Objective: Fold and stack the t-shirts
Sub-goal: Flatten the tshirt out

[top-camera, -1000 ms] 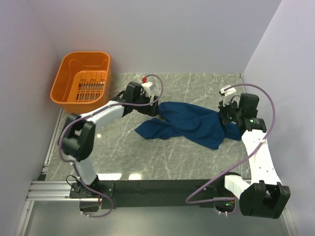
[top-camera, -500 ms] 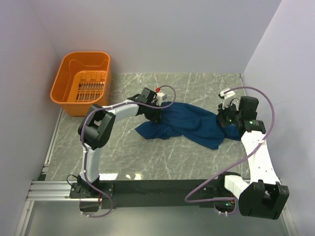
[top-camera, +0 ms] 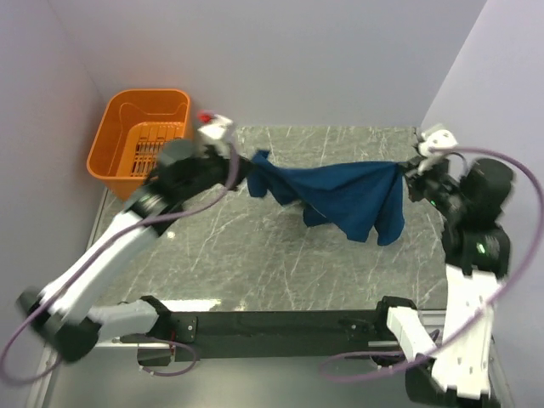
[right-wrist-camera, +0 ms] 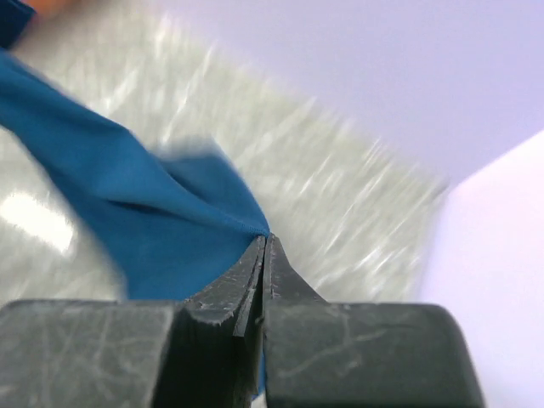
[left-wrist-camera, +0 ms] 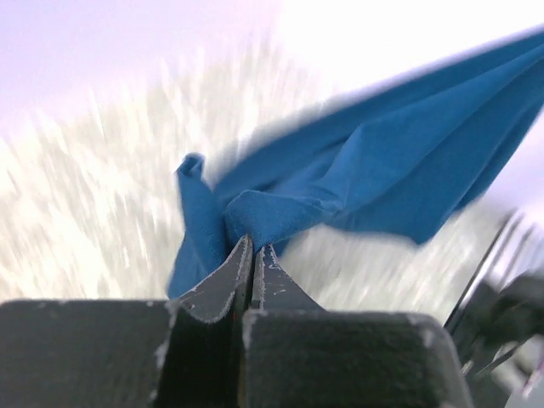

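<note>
We log one navy t-shirt (top-camera: 348,200) strung mid-frame above the marble table (top-camera: 255,255), each end pinched in one of two clamped grippers, left gripper (left-wrist-camera: 253,251) and right gripper (right-wrist-camera: 263,246), with one orange basket (top-camera: 115,140) upper left.

The left gripper (top-camera: 247,167) and right gripper (top-camera: 407,172) hold a navy t-shirt (top-camera: 340,195) stretched between them over the marble table (top-camera: 255,263).
</note>
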Robot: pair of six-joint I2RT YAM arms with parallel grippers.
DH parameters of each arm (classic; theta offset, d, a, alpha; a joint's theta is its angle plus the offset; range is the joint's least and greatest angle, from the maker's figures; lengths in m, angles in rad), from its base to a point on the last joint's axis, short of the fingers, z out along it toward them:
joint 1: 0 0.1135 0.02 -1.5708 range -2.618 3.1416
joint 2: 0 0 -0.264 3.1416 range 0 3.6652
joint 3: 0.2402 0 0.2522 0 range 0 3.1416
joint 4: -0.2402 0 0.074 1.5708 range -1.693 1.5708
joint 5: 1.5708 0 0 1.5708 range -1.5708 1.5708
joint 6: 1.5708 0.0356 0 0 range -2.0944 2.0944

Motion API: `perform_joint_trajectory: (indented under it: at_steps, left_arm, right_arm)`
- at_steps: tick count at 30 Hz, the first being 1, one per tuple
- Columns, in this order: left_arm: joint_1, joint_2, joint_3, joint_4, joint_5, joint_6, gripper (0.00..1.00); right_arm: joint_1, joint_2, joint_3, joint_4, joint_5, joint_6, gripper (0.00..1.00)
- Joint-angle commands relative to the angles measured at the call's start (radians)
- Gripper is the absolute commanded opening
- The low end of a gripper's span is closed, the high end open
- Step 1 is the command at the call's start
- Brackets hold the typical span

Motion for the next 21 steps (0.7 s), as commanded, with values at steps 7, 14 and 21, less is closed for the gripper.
perform_joint_trajectory:
  at_steps: [7, 14, 21]
  left_arm:
    - [-0.002, -0.371, 0.065, 0.052, -0.039, -0.014, 0.01]
    - [-0.002, -0.456, 0.149, 0.007, -0.035, 0.001, 0.01]
    - [-0.002, -0.413, -0.045, 0.102, -0.123, -0.025, 0.01]
  right_arm:
    - [-0.008, -0.116, 0.395, 0.045, 0.041, 0.152, 0.00]
    - [-0.021, -0.144, 0.454, 0.038, 0.018, 0.189, 0.00]
    - [-0.024, -0.197, 0.068, 0.092, -0.089, 0.253, 0.00]
